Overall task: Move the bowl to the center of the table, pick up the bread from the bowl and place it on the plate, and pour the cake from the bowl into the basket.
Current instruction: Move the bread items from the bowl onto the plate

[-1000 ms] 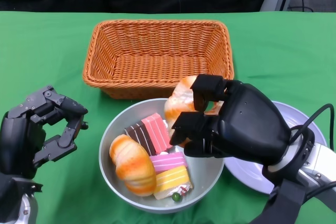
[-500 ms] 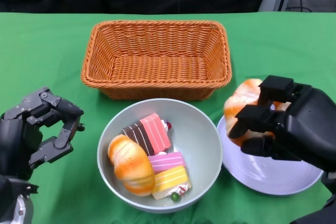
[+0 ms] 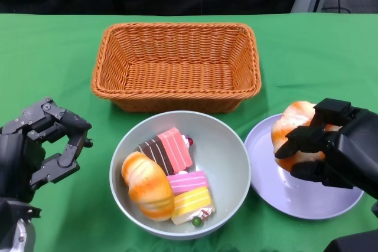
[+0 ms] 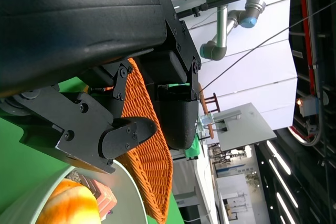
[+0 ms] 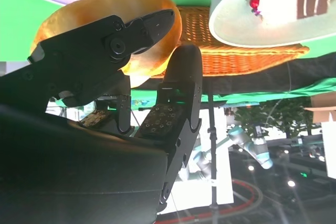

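Now, from the head view, the right hand (image 3: 331, 149) grips a golden, white-streaked bread (image 3: 290, 127) over the lavender plate (image 3: 277, 190) by the desk's right edge, while the left hand (image 3: 41, 146) hangs holding nothing. The right wrist view shows black fingers (image 5: 131, 35) wrapped round that glossy bread. In the left wrist view another bread (image 4: 68, 205) lies in the grey bowl (image 4: 128, 195).

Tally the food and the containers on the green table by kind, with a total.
Orange-glazed bread rolls: 2
Striped cake slices: 4
Grey round bowl: 1
Woven orange wicker basket: 1
Pale lilac plate: 1
Total: 9
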Controlling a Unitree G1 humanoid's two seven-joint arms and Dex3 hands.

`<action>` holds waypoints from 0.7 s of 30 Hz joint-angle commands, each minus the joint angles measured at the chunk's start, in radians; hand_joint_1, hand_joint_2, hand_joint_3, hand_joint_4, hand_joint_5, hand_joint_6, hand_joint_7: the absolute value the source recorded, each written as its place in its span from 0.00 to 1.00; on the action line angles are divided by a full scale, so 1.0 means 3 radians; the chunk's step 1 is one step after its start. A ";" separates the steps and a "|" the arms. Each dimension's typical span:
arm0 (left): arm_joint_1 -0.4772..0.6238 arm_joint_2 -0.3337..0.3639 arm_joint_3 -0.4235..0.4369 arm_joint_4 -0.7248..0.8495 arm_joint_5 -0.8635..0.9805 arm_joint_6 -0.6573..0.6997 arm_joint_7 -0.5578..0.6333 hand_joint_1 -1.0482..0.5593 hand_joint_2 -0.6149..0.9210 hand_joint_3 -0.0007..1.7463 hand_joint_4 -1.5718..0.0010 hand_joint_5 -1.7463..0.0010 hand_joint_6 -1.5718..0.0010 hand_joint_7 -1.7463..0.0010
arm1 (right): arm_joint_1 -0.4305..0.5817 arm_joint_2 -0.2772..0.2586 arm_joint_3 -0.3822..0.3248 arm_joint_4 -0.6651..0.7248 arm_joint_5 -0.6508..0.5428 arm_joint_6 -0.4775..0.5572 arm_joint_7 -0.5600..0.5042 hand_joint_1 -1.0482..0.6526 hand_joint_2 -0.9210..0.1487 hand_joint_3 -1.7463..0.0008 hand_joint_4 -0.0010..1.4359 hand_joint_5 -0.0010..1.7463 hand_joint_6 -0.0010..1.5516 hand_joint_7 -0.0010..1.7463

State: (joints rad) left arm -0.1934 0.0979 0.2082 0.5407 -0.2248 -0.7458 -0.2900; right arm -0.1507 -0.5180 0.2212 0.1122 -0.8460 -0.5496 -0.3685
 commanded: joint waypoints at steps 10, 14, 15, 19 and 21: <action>-0.0026 0.0066 0.0042 0.0077 -0.0055 -0.0065 -0.0078 0.62 0.82 0.49 0.49 0.14 0.46 0.33 | -0.0207 0.0041 0.0074 0.0669 -0.0039 0.0080 -0.0266 0.56 0.11 1.00 0.62 0.60 0.71 0.16; -0.0029 0.0077 0.0046 0.0105 -0.0037 -0.0083 -0.0073 0.62 0.82 0.49 0.50 0.14 0.46 0.33 | -0.0305 0.0050 0.0136 0.0936 -0.0090 0.0108 -0.0443 0.56 0.09 1.00 0.62 0.61 0.72 0.14; -0.0026 0.0078 0.0045 0.0104 -0.0028 -0.0082 -0.0064 0.62 0.82 0.49 0.50 0.14 0.46 0.33 | -0.0327 0.0053 0.0151 0.0996 -0.0088 0.0112 -0.0465 0.56 0.09 1.00 0.62 0.61 0.72 0.14; -0.0004 0.0070 0.0037 0.0049 -0.0046 -0.0035 -0.0062 0.62 0.83 0.49 0.50 0.14 0.46 0.34 | -0.0411 0.0080 0.0199 0.1224 -0.0075 0.0102 -0.0565 0.56 0.09 1.00 0.61 0.61 0.73 0.13; 0.0013 0.0069 0.0035 0.0014 -0.0048 -0.0005 -0.0052 0.62 0.83 0.49 0.50 0.15 0.46 0.34 | -0.0447 0.0085 0.0225 0.1327 -0.0059 0.0078 -0.0602 0.57 0.09 1.00 0.61 0.60 0.73 0.12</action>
State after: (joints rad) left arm -0.1926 0.1009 0.2084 0.5621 -0.2330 -0.7536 -0.3083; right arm -0.2710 -0.4899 0.2870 0.4899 -0.8741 -0.5215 -0.5303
